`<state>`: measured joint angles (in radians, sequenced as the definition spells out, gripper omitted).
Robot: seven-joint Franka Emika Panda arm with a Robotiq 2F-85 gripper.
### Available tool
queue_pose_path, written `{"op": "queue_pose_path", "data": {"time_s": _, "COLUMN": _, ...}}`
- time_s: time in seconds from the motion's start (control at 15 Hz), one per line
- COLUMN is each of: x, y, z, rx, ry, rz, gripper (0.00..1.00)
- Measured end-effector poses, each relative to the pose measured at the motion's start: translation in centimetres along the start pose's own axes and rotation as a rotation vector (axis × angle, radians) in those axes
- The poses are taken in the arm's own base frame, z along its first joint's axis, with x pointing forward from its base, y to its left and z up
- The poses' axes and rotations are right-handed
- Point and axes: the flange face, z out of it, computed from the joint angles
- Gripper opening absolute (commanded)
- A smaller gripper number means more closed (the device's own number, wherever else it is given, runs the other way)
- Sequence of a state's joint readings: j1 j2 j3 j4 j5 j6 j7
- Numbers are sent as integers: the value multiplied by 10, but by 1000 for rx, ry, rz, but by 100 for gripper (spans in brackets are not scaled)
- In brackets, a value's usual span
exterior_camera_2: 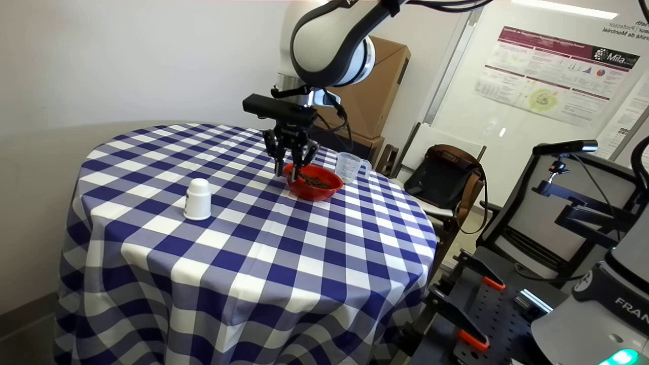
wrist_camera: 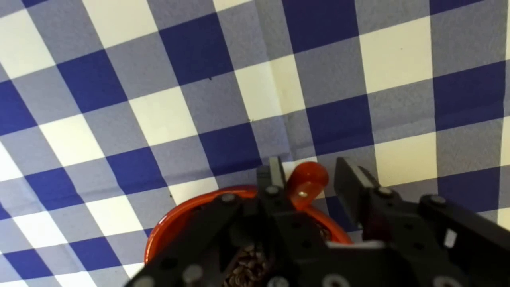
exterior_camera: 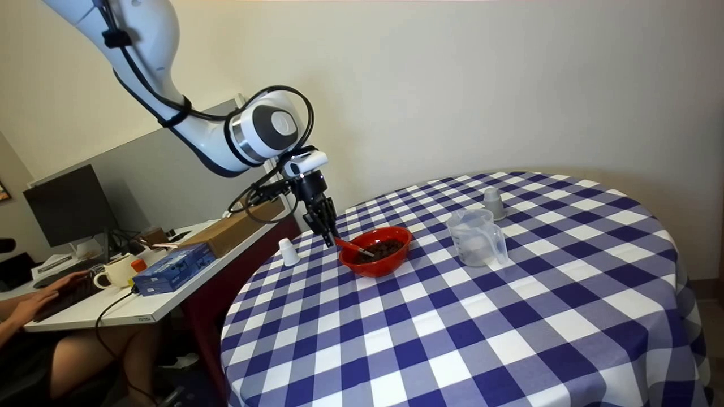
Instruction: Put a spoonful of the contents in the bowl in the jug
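A red bowl (exterior_camera: 376,269) of dark brown bean-like pieces (exterior_camera: 387,249) stands on the checked tablecloth. It also shows in an exterior view (exterior_camera_2: 310,193) and the wrist view (wrist_camera: 157,231). A spoon with a red handle (exterior_camera: 348,245) leans in the bowl, its handle end out over the rim; its tip is in the contents. My gripper (wrist_camera: 310,165) is open, with the spoon's handle end (wrist_camera: 305,187) between its fingers, close to one finger and apart from the other. The gripper shows at the bowl's edge in both exterior views (exterior_camera: 330,239) (exterior_camera_2: 287,175). A clear jug (exterior_camera: 474,246) stands apart from the bowl (exterior_camera_2: 347,168).
Upturned white cups stand on the table: one (exterior_camera: 288,252) near the gripper side, another (exterior_camera: 494,204) behind the jug. A white cup also shows in an exterior view (exterior_camera_2: 197,200). A desk with a blue box (exterior_camera: 174,267) and a person's hands borders the table.
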<state>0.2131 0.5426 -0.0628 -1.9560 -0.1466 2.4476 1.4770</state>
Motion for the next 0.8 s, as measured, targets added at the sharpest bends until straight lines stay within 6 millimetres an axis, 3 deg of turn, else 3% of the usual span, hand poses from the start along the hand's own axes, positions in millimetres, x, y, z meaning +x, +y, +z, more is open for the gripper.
{"op": "queue_pose_path", "data": {"time_s": 0.13, "x": -1, "y": 0, "z": 2, "rx": -2, "ry": 1, "rz": -1, "gripper": 3}}
{"op": "queue_pose_path", "data": {"time_s": 0.2, "x": -1, "y": 0, "z": 2, "rx": -3, "ry": 1, "rz": -3, "gripper": 7}}
{"op": "queue_pose_path", "data": {"time_s": 0.8, "x": -3, "y": -2, "z": 1, "rx": -1, "ry": 4, "rz": -6, "gripper": 7}}
